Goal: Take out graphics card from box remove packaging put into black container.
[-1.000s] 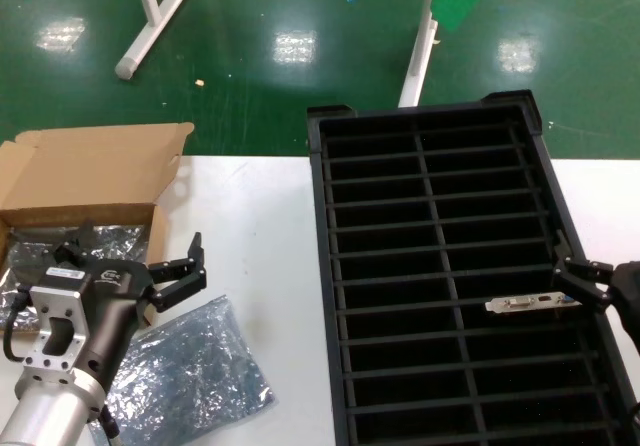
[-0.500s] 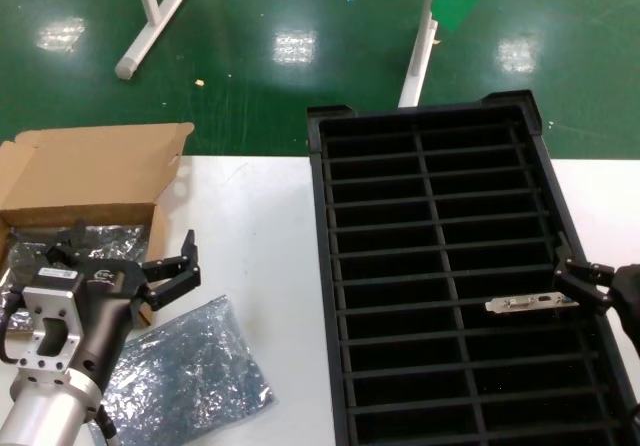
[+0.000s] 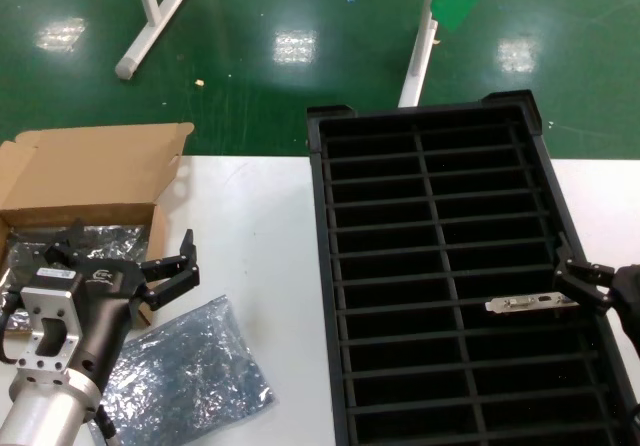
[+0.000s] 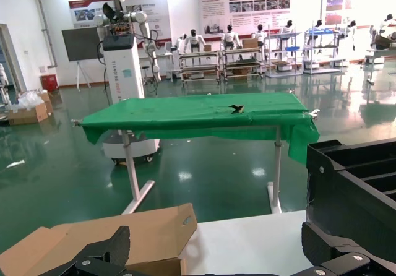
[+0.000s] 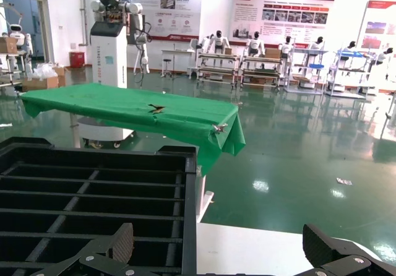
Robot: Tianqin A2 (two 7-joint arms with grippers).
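The brown box (image 3: pixel 92 178) stands open at the table's left, with crinkly packaging (image 3: pixel 112 236) showing inside it. My left gripper (image 3: pixel 128 248) hovers open over the box's near right corner, nothing between its fingers. Another piece of silvery packaging (image 3: pixel 190 366) lies flat on the table beside that arm. The black container (image 3: pixel 325 266) fills the right half. The graphics card's silver bracket (image 3: pixel 530 303) shows in a right-column slot. My right gripper (image 3: pixel 583 284) is open just beside the bracket's right end, at the crate's right wall. The left wrist view shows the box (image 4: pixel 127 232); the right wrist view shows the container (image 5: pixel 93 189).
The white table (image 3: pixel 265 256) lies between the box and the crate. Beyond its far edge is green floor with white stand legs (image 3: pixel 150 26). A green-covered table (image 4: pixel 198 115) stands farther off.
My left gripper has drifted slightly left and back toward me, still open. The right gripper and the card have not moved.
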